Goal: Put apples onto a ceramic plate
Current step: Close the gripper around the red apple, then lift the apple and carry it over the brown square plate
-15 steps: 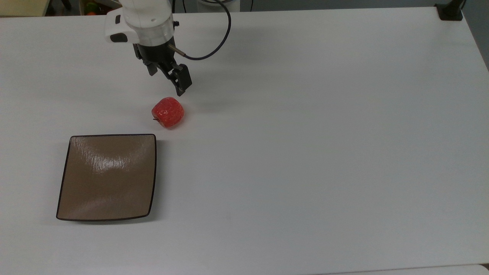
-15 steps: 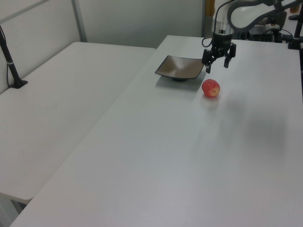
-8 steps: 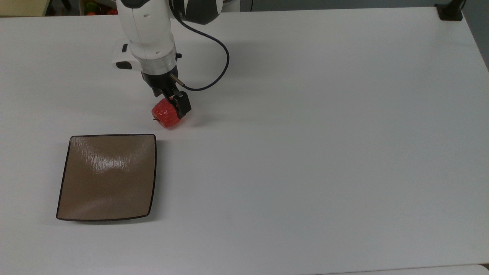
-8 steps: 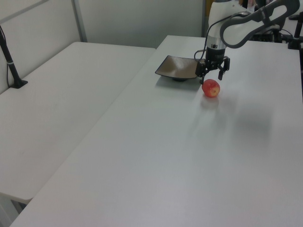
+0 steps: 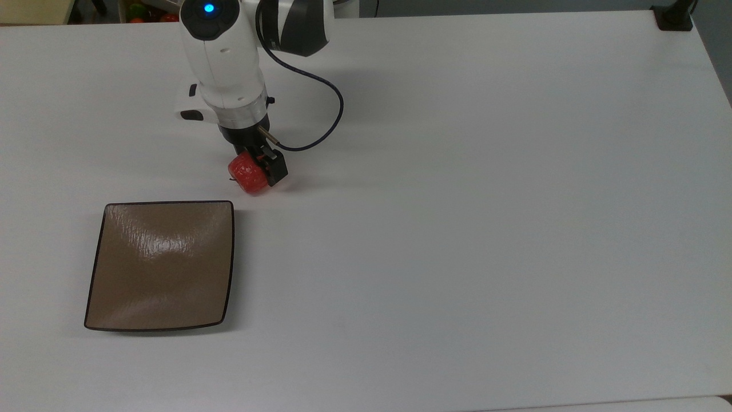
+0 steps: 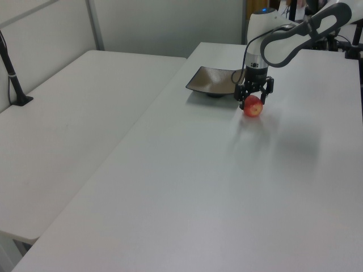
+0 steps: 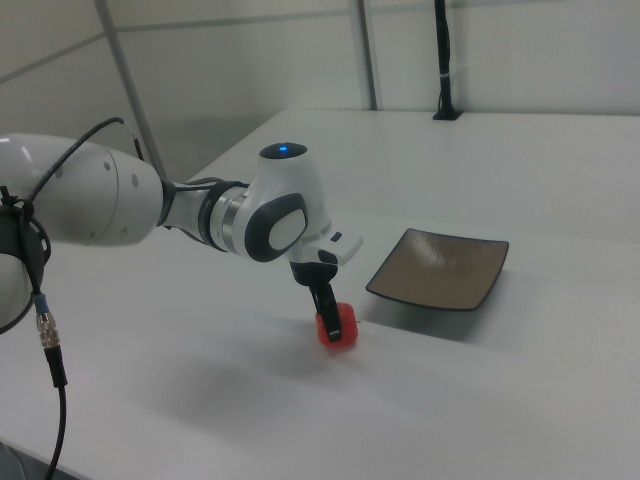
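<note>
The gripper [image 5: 258, 167] is down over the apple [image 5: 248, 174], its two black fingers spread and straddling the fruit, one on each side in the left view. Whether the pads already press the skin cannot be told, so I judge this as the moment just before the pinch.

Going across the top view from its left: the ceramic plate [image 5: 162, 265] sits near the tabletop's [image 5: 486, 229] left edge, toward the near-left corner, and it is bare. Just beyond the plate's far-right corner, apart from the rim, the apple rests on the tabletop. The rest of the tabletop stretches away to the top view's right.

So the task is at an early stage: the approach looks finished, while grasping, lifting, carrying to the plate and releasing are all left.

As for pose, the arm reaches in from the tabletop's far edge, its wrist pointing nearly straight down, with a dark cable [image 5: 320, 91] looping off beside the wrist.
</note>
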Tool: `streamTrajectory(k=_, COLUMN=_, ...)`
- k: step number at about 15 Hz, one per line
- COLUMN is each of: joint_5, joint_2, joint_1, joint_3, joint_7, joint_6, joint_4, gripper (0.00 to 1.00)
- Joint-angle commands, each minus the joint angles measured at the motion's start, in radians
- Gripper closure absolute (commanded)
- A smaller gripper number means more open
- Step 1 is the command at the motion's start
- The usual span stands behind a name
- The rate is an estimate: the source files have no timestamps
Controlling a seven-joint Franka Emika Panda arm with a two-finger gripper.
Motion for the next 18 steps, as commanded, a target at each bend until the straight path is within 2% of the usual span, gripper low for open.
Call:
streamTrajectory(k=1, joint_5=0.014, joint_2=0.009, joint_1=0.0, joint_3=-0.002, joint_7=0.01, joint_6=0.018, joint_4=0.011, gripper=0.56)
streamTrajectory(k=3, joint_5=0.014, joint_2=0.006, joint_1=0.002, joint_3=-0.002, joint_7=0.009, joint_6=0.015, joint_4=0.012, gripper=0.55)
streamTrajectory(k=6, joint_5=0.0, joint_2=-0.004, joint_1=0.002, joint_3=-0.002, joint_7=0.01, joint_6=-0.002, joint_4=0.075, gripper=0.53)
streamTrajectory(k=9, joint_5=-0.015, joint_2=-0.021, joint_1=-0.04, joint_3=-0.008, joint_7=0.008, joint_6=-0.051, joint_4=0.219, gripper=0.5)
streamTrajectory(k=14, joint_5=-0.02, joint_2=0.009, joint_1=-0.048, joint_3=-0.025, joint_7=0.009, joint_6=0.016, joint_4=0.251, gripper=0.48)
streamTrajectory(k=18, joint_5=-0.018, joint_2=0.088, joint_1=-0.051, joint_3=-0.025, joint_7=0.013, joint_6=0.136, joint_4=0.28, gripper=0.46)
